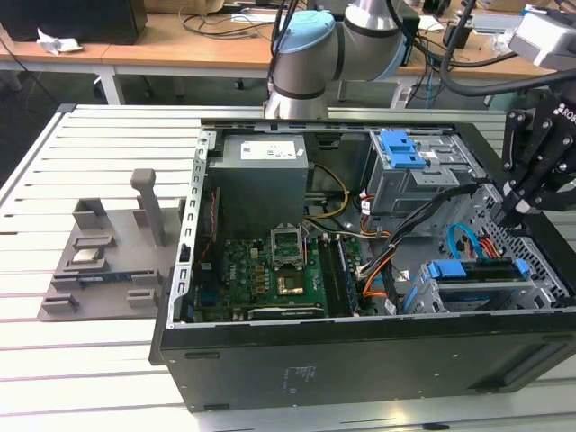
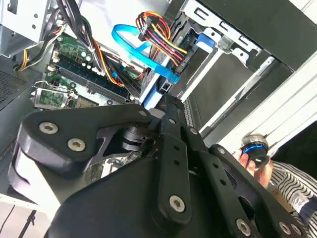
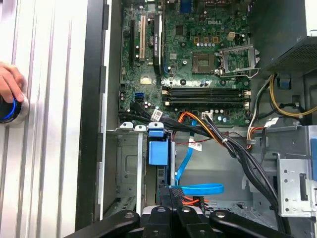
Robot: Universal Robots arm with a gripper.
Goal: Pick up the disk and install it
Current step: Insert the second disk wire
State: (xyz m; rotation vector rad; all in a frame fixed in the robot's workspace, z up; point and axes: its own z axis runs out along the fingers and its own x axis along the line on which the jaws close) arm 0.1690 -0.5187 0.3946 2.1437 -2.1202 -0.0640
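The disk (image 1: 490, 267) stands on edge in the lower drive cage (image 1: 468, 292) at the front corner of the open computer case, on the exterior view's right. Blue plastic shows along its top edge. My gripper (image 1: 515, 211) hangs just above the far end of that cage, apart from the disk. In both wrist views its fingers (image 3: 171, 191) lie close together with nothing between them. In the second wrist view the gripper (image 2: 168, 101) points down at the cage beside a blue data cable (image 2: 143, 54).
The case (image 1: 297, 360) holds a motherboard (image 1: 270, 279), a power supply (image 1: 261, 180), an upper blue-latched cage (image 1: 405, 166) and cable bundles (image 3: 237, 148). A grey parts fixture (image 1: 108, 252) sits on the slatted table. A person's hand (image 3: 7, 82) rests on a blue-ringed knob (image 3: 10, 109).
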